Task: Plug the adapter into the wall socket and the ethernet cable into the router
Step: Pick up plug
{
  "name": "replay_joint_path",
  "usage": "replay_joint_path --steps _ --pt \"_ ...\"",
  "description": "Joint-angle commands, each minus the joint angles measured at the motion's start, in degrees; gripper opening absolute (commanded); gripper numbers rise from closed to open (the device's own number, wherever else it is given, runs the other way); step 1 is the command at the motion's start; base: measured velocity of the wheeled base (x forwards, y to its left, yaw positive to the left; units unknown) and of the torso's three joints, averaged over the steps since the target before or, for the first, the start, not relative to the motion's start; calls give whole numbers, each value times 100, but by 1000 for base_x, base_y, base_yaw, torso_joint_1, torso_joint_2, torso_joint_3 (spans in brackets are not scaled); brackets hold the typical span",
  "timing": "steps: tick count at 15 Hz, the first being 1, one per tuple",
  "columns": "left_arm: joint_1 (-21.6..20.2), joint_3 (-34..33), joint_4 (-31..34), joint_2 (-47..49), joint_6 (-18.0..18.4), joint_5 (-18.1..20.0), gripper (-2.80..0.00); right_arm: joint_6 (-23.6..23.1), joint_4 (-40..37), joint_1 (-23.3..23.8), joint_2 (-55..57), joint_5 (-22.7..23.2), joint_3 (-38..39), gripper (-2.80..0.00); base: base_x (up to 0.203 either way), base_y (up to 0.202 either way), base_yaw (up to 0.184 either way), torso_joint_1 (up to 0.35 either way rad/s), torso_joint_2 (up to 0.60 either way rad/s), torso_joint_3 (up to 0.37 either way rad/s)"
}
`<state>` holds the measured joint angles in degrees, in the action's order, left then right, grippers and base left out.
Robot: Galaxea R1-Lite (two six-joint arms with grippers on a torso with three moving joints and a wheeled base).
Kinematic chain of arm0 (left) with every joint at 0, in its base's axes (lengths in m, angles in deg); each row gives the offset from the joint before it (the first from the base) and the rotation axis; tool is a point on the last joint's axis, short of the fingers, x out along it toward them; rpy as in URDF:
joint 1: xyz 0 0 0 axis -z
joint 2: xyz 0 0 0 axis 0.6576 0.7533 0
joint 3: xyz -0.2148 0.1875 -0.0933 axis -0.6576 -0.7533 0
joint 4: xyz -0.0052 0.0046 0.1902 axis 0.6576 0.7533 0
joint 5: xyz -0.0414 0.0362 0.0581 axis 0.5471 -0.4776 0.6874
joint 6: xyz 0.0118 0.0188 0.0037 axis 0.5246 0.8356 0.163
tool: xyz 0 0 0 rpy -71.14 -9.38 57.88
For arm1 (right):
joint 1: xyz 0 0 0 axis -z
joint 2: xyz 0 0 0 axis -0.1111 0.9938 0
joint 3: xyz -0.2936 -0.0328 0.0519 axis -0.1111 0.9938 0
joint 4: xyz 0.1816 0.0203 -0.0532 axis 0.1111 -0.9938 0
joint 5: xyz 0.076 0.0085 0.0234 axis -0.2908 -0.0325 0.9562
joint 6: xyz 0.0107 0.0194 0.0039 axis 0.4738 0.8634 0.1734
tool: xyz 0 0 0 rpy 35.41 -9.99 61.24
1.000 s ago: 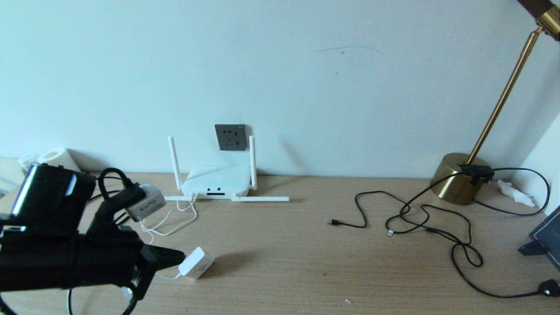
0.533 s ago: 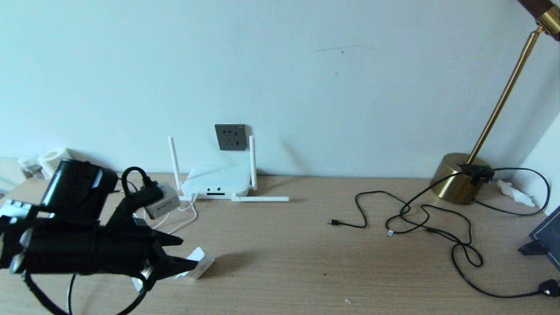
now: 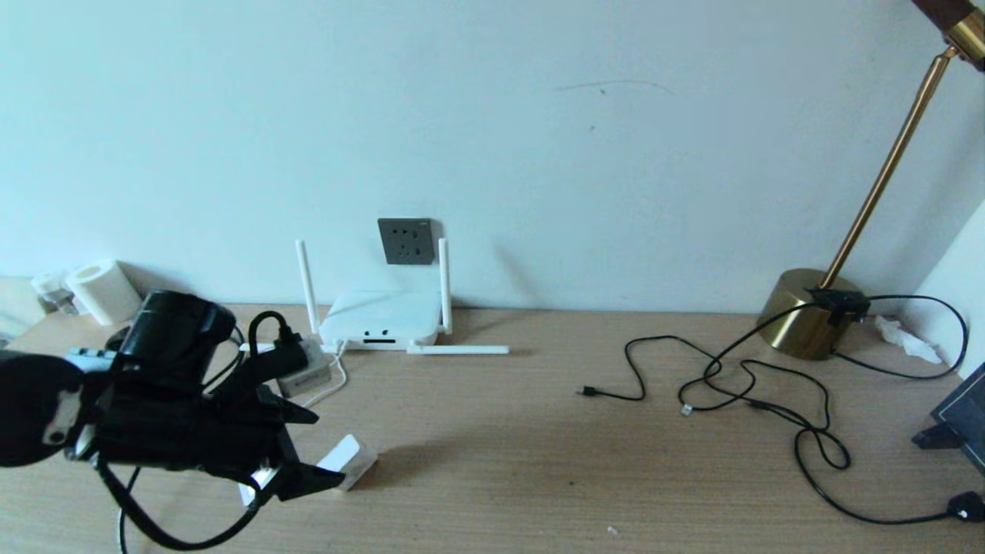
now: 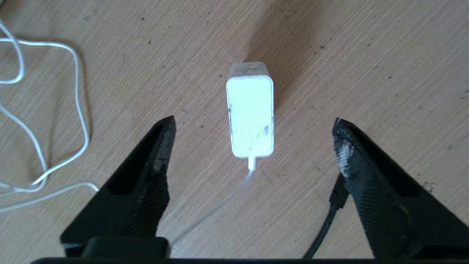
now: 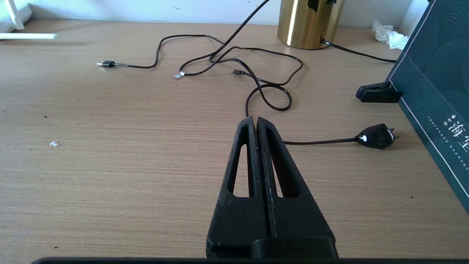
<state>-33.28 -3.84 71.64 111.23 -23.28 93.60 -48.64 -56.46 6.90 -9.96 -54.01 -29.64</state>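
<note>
The left claw (image 4: 253,121) hangs wide apart over the small white rounded plastic adapter (image 4: 250,115), which lies flat on the grained wooden desk (image 3: 539,462) at about seven o'clock from the flat white router (image 3: 379,317); the spread looks meant to straddle its smooth narrow sides. Its thin white cord trails back between the fingers. The dark grey square wall socket (image 3: 405,241) sits at twelve o'clock above the router. The right claw (image 5: 255,123) rests pressed together, parked low over the desk.

Matt wood-grain table (image 4: 366,55), glossy plastic adapter (image 4: 250,117)
</note>
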Motion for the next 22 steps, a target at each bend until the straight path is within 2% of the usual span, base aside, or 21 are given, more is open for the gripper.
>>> replay_joint_path --steps 1,8,12,19,22 --pt "14 49 0 161 -13 4 0 1 2 0 9 0 0 -280 0 0 0 0 0 0" --pt "338 -5 -5 319 -176 -311 0 1 2 0 9 0 0 -280 0 0 0 0 0 0" --pt "341 -12 -333 566 -213 -408 0 1 2 0 9 0 0 -280 0 0 0 0 0 0" --pt "332 77 -369 796 -186 -409 0 1 2 0 9 0 0 -280 0 0 0 0 0 0" --pt "332 96 -369 835 -168 -526 0 1 2 0 9 0 0 -280 0 0 0 0 0 0"
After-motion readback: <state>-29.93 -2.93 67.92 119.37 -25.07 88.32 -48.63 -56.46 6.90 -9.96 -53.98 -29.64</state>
